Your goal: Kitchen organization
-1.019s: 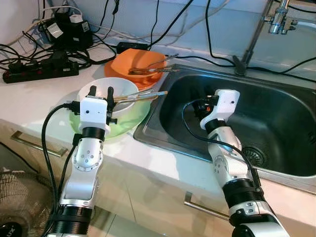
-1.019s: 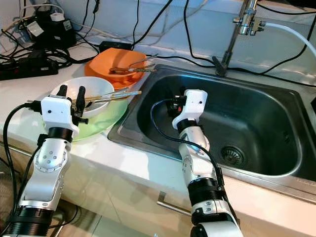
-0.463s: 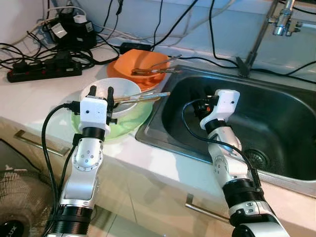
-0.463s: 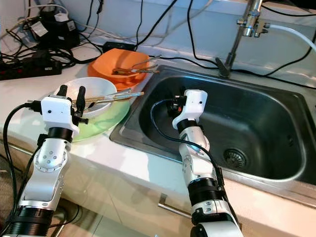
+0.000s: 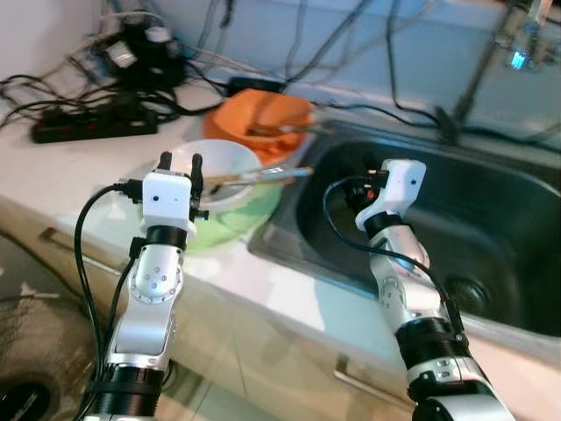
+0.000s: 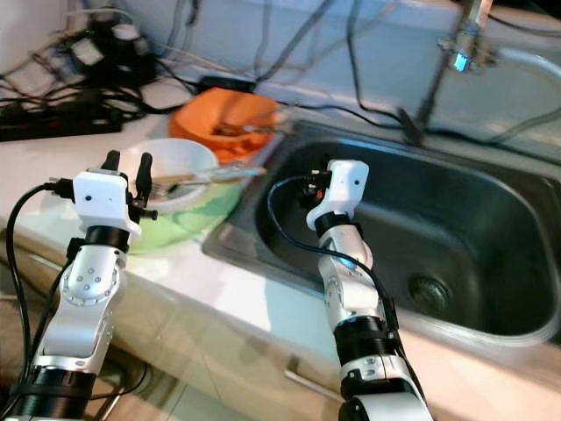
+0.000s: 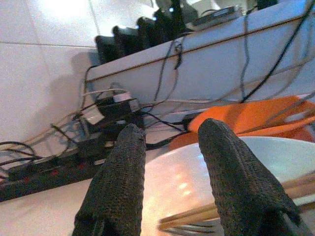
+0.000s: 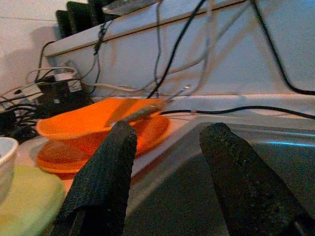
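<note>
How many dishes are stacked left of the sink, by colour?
Orange: 2, bowl on plate
White: 1, bowl
Green: 1, plate under the white bowl
Total: 4

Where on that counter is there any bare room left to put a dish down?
The sink basin looks bare around its drain, and a strip of white counter lies free between the power strip and the white bowl. The back corner is crowded with cables, and the orange bowl and green plate fill the sink's edge.
</note>
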`<state>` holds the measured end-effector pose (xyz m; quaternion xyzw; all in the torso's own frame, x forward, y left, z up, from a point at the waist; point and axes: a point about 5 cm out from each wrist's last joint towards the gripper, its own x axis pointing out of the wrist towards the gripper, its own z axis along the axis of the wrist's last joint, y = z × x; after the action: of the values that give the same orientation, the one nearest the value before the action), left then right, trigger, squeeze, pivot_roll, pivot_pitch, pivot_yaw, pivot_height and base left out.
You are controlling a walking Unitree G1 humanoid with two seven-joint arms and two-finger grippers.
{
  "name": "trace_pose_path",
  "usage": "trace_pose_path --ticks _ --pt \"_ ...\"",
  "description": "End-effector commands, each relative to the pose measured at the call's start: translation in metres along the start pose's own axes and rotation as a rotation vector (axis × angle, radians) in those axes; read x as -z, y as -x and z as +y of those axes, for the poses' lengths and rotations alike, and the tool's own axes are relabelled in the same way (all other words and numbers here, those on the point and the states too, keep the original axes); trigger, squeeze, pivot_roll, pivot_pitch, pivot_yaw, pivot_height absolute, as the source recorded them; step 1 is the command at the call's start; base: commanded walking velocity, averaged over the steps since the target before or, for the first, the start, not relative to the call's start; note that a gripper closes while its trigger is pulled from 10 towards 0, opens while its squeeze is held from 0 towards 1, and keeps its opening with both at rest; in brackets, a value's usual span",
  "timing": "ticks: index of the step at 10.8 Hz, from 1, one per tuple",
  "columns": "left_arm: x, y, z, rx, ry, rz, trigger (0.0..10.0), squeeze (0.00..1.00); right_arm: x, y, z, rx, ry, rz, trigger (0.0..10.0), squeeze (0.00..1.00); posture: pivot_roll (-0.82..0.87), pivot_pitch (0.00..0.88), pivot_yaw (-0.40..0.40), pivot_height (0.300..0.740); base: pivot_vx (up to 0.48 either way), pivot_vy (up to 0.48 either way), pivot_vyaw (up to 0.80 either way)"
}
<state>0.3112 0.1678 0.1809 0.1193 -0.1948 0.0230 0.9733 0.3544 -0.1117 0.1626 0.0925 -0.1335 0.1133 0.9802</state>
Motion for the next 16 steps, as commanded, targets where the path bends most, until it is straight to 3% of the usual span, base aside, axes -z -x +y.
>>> trace_pose_path --ticks 1,4,16 --pt "-0.0084 -0.0037 -0.0009 0.016 -0.004 -0.041 10.0 0.00 -0.0010 -0.0018 0.0013 -0.002 -0.001 -0.004 10.0 0.00 0.17 0.043 0.018 0.740 0.390 0.000 0.00" --pt "-0.0086 -0.0032 -0.0016 0.020 0.001 -0.042 10.0 0.00 -0.0005 -0.0013 0.0014 -0.003 -0.003 -0.003 10.0 0.00 0.17 0.045 0.019 0.740 0.362 0.000 0.00" --pt "-0.0093 -0.0020 -0.0045 0.037 0.004 -0.045 10.0 0.00 0.0020 -0.0008 0.0025 -0.008 -0.011 0.006 10.0 0.00 0.17 0.046 0.016 0.740 0.000 0.000 0.00"
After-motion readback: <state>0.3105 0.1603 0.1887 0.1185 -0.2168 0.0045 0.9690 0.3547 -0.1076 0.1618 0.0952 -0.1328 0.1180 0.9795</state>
